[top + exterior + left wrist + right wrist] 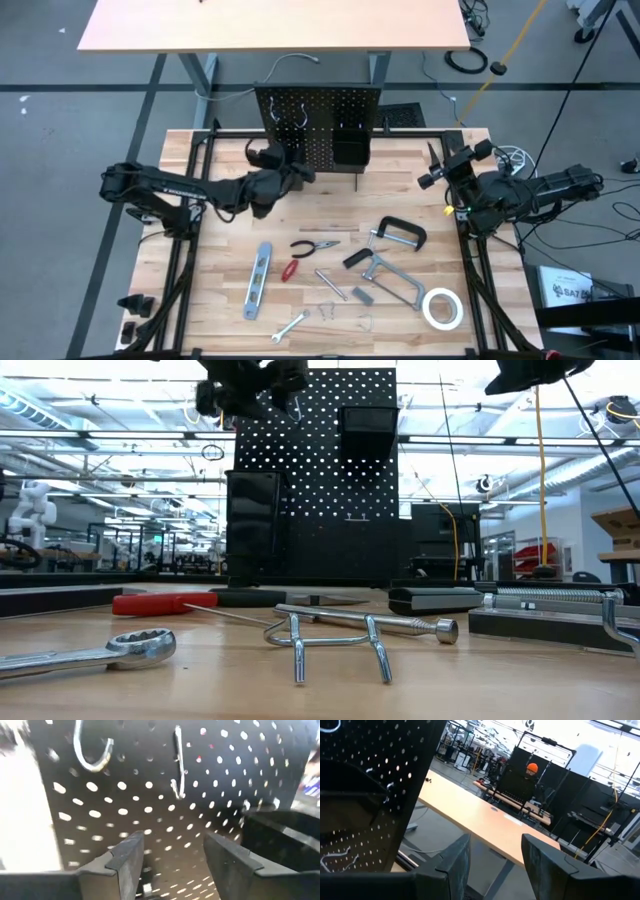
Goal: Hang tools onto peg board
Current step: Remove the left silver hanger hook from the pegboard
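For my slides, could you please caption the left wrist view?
Open left end effector facing the black peg board, two bare silver hooks ahead.

So the high view is straight overhead, catching the whole wooden table (230, 240), both arms and the upright peg board (318, 125) at the far edge. The low view sits right at tabletop height, looking level across at the peg board (315, 470) face-on, with a silver wrench (90, 652) really close to the lens and the room behind. The left wrist view is pressed up close to the peg board (150, 795), past its own two fingers, silver hooks (92, 752) right there. The right wrist view looks past the board's edge (375, 785) out into the room beyond. All four share that board.
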Controlling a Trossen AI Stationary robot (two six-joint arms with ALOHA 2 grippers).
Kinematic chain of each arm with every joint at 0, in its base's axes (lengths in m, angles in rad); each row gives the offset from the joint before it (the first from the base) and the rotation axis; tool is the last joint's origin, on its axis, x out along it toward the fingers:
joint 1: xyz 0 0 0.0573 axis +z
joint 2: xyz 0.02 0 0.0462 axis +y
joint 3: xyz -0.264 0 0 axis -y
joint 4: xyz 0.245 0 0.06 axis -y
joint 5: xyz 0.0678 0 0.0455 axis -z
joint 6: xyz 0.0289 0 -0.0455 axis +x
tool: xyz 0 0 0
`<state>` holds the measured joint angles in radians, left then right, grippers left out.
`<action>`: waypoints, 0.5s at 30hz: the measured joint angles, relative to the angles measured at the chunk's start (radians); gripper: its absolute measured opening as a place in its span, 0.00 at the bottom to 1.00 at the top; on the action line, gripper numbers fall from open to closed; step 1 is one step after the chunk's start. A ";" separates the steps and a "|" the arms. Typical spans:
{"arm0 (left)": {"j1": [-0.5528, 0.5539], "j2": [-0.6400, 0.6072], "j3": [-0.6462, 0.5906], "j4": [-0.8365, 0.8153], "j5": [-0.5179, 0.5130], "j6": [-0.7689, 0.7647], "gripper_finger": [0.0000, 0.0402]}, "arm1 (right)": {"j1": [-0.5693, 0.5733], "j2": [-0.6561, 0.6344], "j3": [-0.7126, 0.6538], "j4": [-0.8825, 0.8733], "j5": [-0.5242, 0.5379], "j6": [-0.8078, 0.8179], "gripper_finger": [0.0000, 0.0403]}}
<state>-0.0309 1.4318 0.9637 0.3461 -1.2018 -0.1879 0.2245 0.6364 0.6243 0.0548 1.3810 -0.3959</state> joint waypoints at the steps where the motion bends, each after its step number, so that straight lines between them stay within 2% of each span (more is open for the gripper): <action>1: -0.020 -0.003 0.000 0.000 -0.048 0.068 0.52 | 0.000 0.000 0.000 -0.019 0.000 0.012 0.41; 4: -0.075 -0.006 0.017 0.006 -0.206 0.315 0.52 | 0.000 0.000 0.000 -0.061 0.001 0.045 0.41; 6: -0.096 -0.004 0.022 0.007 -0.216 0.493 0.52 | 0.000 0.001 0.000 -0.076 0.001 0.064 0.41; 8: -0.103 0.003 0.022 0.013 -0.220 0.602 0.52 | 0.000 0.000 0.000 -0.081 0.001 0.078 0.41; 12: -0.072 0.010 0.022 0.009 -0.313 0.647 0.52 | 0.000 0.000 0.000 -0.080 0.001 0.081 0.41; 15: -0.042 0.011 0.021 0.018 -0.315 0.633 0.52 | 0.000 0.000 0.000 -0.074 0.001 0.087 0.41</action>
<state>-0.0730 1.4425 0.9852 0.3645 -1.5170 0.4454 0.2245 0.6361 0.6243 -0.0196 1.3815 -0.3085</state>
